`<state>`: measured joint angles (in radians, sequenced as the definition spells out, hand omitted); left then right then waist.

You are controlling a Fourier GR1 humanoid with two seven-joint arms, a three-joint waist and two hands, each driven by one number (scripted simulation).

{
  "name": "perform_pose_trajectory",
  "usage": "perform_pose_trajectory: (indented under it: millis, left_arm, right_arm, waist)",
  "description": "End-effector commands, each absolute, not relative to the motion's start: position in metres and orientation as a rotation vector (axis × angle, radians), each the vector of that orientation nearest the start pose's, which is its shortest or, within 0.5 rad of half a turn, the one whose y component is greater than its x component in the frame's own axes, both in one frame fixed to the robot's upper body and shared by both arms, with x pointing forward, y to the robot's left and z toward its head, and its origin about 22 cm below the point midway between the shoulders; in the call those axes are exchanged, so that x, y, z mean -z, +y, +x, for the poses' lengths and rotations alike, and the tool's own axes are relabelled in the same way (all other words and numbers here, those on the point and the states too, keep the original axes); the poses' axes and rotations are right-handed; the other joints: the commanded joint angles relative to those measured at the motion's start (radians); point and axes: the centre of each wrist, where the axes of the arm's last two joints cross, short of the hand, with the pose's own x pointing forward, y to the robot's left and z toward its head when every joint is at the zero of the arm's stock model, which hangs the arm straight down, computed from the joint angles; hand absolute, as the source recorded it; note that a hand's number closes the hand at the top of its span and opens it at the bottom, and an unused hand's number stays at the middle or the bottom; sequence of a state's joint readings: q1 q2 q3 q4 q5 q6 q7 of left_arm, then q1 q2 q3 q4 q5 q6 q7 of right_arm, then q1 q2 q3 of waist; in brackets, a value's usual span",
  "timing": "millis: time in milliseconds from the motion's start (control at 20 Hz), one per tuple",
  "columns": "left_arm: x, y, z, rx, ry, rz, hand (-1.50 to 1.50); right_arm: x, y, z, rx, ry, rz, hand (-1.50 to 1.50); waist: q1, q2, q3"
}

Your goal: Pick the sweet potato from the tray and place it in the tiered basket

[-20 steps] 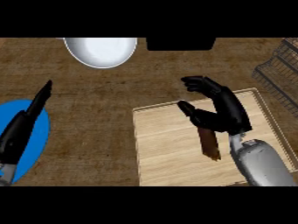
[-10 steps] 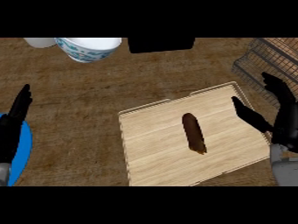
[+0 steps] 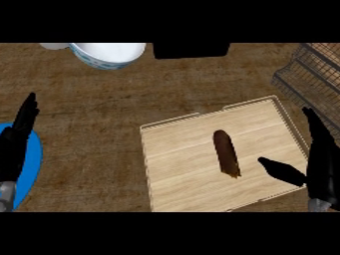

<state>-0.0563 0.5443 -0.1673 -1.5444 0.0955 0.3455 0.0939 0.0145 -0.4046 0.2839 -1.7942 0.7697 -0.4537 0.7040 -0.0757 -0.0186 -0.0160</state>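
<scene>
Brown sweet potato (image 3: 226, 153), one, on tray (image 3: 180, 169)

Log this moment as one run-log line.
phase: pre-grasp | sweet potato: lying on tray | right hand: open, right of it, apart | left hand: open, resting | tiered basket: upper right

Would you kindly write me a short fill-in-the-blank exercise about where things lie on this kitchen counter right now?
1. The sweet potato lies on the wooden ____.
2. The right hand, open, is at the tray's ____ side, its thumb pointing toward the sweet potato.
3. The left hand shows over a plate whose colour is ____.
4. The tiered basket, made of wire, stands at the view's upper ____ corner.

Missing words: tray; right; blue; right
</scene>
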Motion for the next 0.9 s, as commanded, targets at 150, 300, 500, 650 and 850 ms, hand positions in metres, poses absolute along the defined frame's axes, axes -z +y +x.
perform_pose_trajectory:
  millis: [150, 300, 500, 650, 850]
  left_arm:
    - [-0.041, 0.298, 0.261, 0.229, -1.518, 0.444, 0.0]
    - [-0.04, 0.295, 0.258, 0.237, -1.529, 0.444, 0.0]
    - [-0.041, 0.295, 0.264, 0.239, -1.533, 0.426, 0.0]
    - [-0.046, 0.302, 0.275, 0.227, -1.528, 0.435, 0.0]
    - [-0.045, 0.298, 0.272, 0.255, -1.534, 0.436, 0.0]
  right_arm:
    - [-0.092, -0.201, 0.215, -0.53, -0.971, -1.173, -1.5]
    - [-0.109, -0.167, 0.208, -0.49, -0.886, -1.191, -1.5]
    - [-0.128, -0.144, 0.221, -0.458, -0.783, -1.211, -1.5]
    - [-0.128, -0.133, 0.236, -0.474, -0.716, -1.177, -1.5]
    - [-0.119, -0.12, 0.252, -0.473, -0.631, -1.167, -1.5]
  waist:
    - [0.048, 0.013, 0.002]
    - [0.071, 0.008, 0.006]
    - [0.079, 0.014, 0.009]
    - [0.078, 0.018, 0.01]
    - [0.087, 0.019, 0.011]
